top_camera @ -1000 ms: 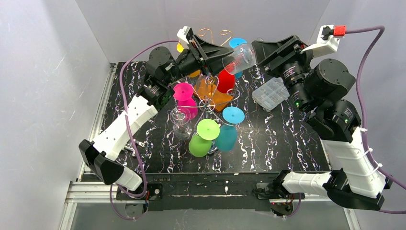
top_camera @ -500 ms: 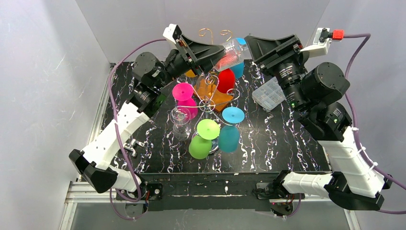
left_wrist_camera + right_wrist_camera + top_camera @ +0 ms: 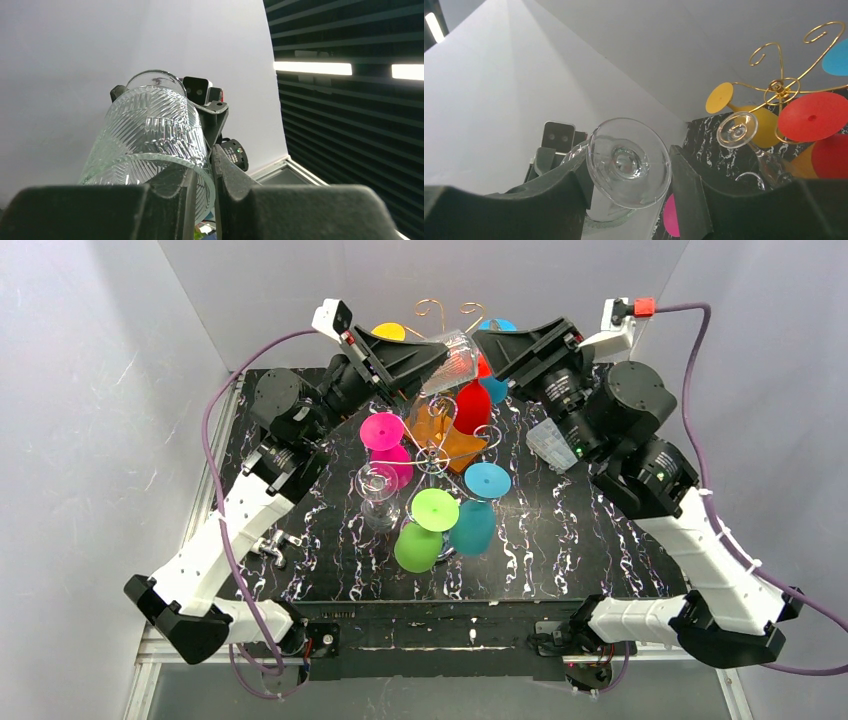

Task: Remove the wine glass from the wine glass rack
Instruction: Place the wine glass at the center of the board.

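A clear ribbed wine glass (image 3: pixel 455 355) is held in the air beside the top of the gold wire rack (image 3: pixel 445 312). My left gripper (image 3: pixel 437 352) is shut on the glass; in the left wrist view one finger is inside the bowl (image 3: pixel 150 130) and one outside, so the left gripper (image 3: pixel 202 162) pinches the rim. My right gripper (image 3: pixel 488 346) faces it from the right. In the right wrist view the glass's round foot (image 3: pixel 630 161) sits between the spread fingers of the right gripper (image 3: pixel 628 167), very near both pads. The rack (image 3: pixel 780 90) shows at the right.
Yellow (image 3: pixel 390 332), red (image 3: pixel 472 405), blue (image 3: pixel 497 328), pink (image 3: pixel 382 432), green (image 3: pixel 433 510) and teal (image 3: pixel 487 480) glasses hang on the rack, plus a clear one (image 3: pixel 377 490). An orange block (image 3: pixel 440 435) lies behind it. A clear plastic box (image 3: pixel 565 435) lies right.
My left arm has carried the clear glass up and to the left. My right gripper has followed it leftward, and the glass's foot now sits between its fingers.
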Robot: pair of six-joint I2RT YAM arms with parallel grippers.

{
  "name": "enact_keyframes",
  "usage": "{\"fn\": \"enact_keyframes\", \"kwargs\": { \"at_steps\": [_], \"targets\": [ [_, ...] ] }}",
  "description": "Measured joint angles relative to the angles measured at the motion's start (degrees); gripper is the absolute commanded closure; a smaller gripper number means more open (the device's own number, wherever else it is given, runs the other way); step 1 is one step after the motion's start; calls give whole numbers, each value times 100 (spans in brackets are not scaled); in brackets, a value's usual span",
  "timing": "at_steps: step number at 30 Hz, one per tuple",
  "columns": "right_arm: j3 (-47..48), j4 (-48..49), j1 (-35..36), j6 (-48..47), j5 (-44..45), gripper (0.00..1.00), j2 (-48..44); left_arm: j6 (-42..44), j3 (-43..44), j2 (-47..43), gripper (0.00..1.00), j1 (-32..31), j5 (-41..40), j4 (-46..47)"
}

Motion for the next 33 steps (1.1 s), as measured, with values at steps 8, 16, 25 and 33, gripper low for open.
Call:
{"fn": "enact_keyframes", "kwargs": {
  "at_steps": [8,16,25,33],
  "targets": [
    [11,-55,-37,-105,-192,46,229,413,-208,-304,100,15,-352,-461],
    [188,-129,-42,-299,-387,23,492,1224,48,-535,100,-37,-487,-1335],
    [282,-208,-68,-584,-448,8,595,1829,356,-590,100,-63,-579,-1982],
    [282,-350,-57,-857,-544,2,588,2518,831,-577,100,-98,-966,-2730]
  ]
}}
